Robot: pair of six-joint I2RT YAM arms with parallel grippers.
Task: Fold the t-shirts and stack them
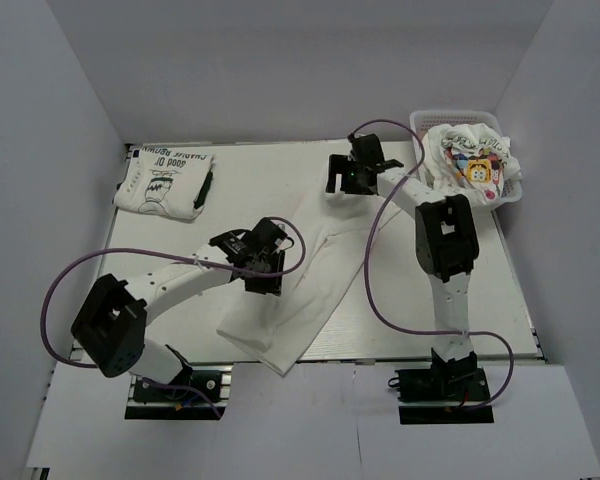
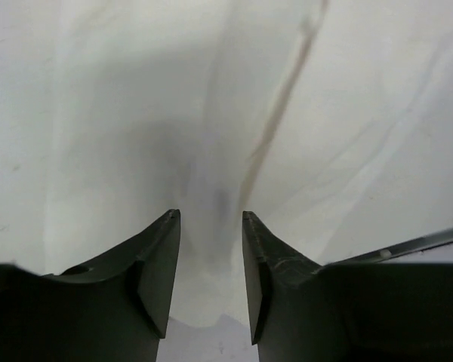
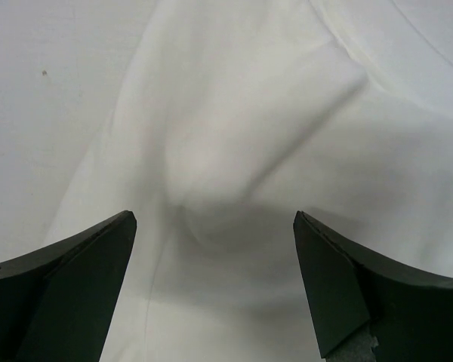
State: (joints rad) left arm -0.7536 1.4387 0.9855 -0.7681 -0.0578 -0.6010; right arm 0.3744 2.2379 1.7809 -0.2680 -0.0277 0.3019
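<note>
A white t-shirt (image 1: 305, 275) lies as a long folded strip across the middle of the table. My left gripper (image 1: 264, 276) hovers at its left edge. In the left wrist view the jaws (image 2: 209, 215) stand narrowly apart, with a raised ridge of the cloth (image 2: 211, 151) running between them. My right gripper (image 1: 346, 182) hovers at the strip's far end. Its jaws (image 3: 213, 215) are wide open over a soft bulge of the fabric (image 3: 234, 151). A folded t-shirt (image 1: 166, 181) with green-black lettering rests at the far left. Another t-shirt (image 1: 477, 166) with a yellow cartoon print is bunched in the basket.
The white mesh basket (image 1: 421, 122) stands at the table's far right corner. Purple cables (image 1: 372, 290) loop from both arms, and one crosses above the strip's right side. White walls enclose the table (image 1: 270, 170) on the left, back and right.
</note>
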